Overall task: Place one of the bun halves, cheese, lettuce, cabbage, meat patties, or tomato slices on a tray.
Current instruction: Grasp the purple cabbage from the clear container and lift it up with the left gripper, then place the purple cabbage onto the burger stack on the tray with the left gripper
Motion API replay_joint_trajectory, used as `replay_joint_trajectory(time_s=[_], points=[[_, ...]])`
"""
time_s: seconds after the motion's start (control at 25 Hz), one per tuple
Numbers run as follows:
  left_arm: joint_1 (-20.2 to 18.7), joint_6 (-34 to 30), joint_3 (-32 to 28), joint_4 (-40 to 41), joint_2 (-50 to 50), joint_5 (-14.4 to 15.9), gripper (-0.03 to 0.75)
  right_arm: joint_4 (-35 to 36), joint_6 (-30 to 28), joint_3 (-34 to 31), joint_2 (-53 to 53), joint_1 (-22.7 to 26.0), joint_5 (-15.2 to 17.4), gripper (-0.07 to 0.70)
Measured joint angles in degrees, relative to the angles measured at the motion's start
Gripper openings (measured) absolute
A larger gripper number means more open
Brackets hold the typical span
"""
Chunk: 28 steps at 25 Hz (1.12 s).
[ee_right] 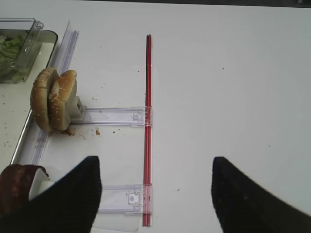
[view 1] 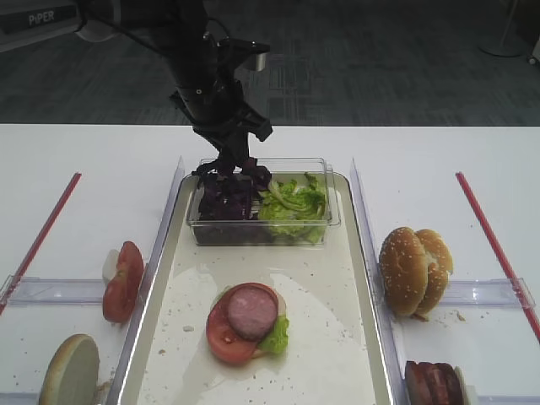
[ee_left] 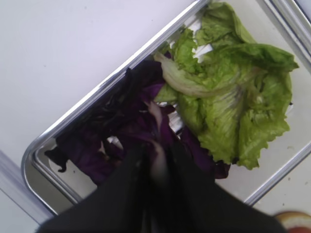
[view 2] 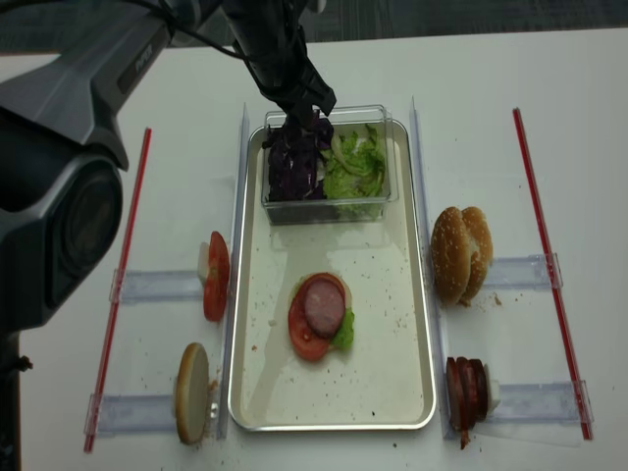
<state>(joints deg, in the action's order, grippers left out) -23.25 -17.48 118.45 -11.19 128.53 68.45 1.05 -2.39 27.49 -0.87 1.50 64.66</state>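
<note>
The left gripper [ee_left: 158,165] pinches purple cabbage [ee_left: 131,131] — inside the clear box [view 1: 333,221]. The right gripper [ee_right: 155,194] gapes wide — holding nothing.

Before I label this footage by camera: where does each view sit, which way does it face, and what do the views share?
Exterior high: faces the table front-on, angled down on the tray; the left arm shows, its left gripper in the cabbage.
Realsense high: nearly overhead; same arm, plus a blurred robot part at left.
Left wrist: looks down past shut black fingers pinching cabbage beside the lettuce.
Right wrist: looks down at bare table; two spread fingertips show, bun halves at left.
Shared: cabbage and lettuce in three views, the bun halves in three.
</note>
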Motion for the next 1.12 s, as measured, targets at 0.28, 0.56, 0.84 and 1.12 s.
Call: replay_joint_trajectory(time_s=[0.28,0.56,0.84,1.12], points=[[0.00,2.43,0.13,0.00,0.00,0.97,0.078,0.00,0.00,0.00,0.00,0.00,0.00,0.508],[0.00,3.38,0.13,0.00,0.00,1.81,0.078,0.00,0.00,0.00,0.00,0.00,0.00,0.508],[0.00,3.71,0.13,0.00,-0.63,2.04,0.078,0.00,0.00,0.00,0.00,0.00,0.00,0.507],[0.00,3.80,0.15,0.00,-2.93,2.18,0.078,0.00,0.00,0.00,0.00,0.00,0.00,0.508]])
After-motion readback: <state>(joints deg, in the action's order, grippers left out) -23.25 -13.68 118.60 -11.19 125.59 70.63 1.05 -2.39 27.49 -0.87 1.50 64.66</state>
